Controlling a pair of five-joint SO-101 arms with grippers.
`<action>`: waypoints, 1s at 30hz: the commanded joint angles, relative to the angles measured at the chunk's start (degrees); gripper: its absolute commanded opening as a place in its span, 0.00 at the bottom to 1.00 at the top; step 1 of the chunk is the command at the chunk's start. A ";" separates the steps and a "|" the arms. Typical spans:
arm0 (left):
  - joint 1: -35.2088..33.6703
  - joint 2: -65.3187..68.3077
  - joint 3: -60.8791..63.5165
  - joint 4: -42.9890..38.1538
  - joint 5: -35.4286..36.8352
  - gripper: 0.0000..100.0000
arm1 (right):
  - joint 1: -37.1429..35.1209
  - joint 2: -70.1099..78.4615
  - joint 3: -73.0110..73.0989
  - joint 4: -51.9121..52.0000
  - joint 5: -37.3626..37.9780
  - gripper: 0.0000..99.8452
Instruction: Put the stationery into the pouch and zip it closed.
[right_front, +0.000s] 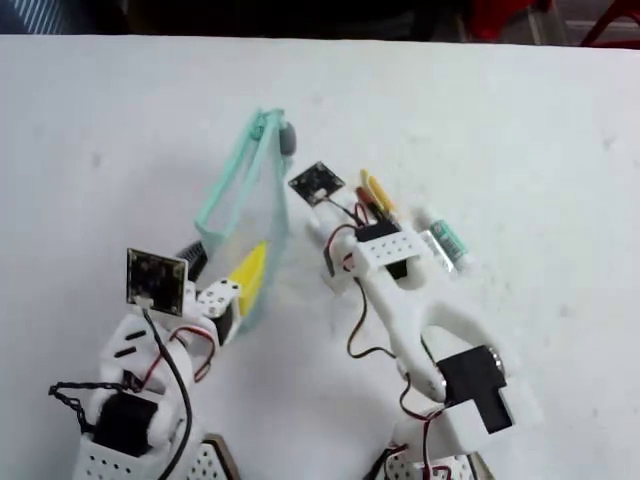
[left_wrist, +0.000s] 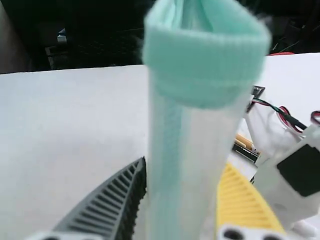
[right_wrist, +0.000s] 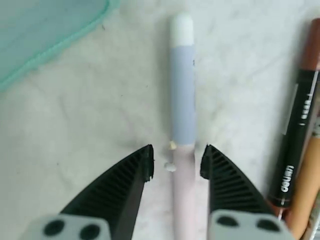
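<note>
1. White table (right_front: 520, 120), early stage: pouch (right_front: 240, 200) looks empty. The pen (right_wrist: 182, 90) and markers (right_wrist: 300, 115) lie outside, just beside it.
2. Clamped on the pouch's near end: left gripper (left_wrist: 184, 165).
3. Jaws apart astride the pen, not gripping: right gripper (right_wrist: 177, 150).
4. Left to do: load everything, then zip.
5. Right wrist view gives the jaw-to-pen gap — high view gives the pouch-to-arm layout.

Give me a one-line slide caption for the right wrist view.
Right gripper open astride the pastel pen on the table, pouch edge to one side, markers to the other.
</note>
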 joint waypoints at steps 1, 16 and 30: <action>-0.48 -0.31 -1.41 -0.26 0.97 0.23 | 0.04 0.40 -2.02 -0.92 0.44 0.14; -0.31 -0.31 -1.41 -0.18 1.05 0.21 | 1.36 4.26 -5.19 0.22 -1.23 0.03; -0.48 -0.31 -1.23 0.26 0.53 0.14 | 2.59 4.18 -5.01 0.40 -4.13 0.02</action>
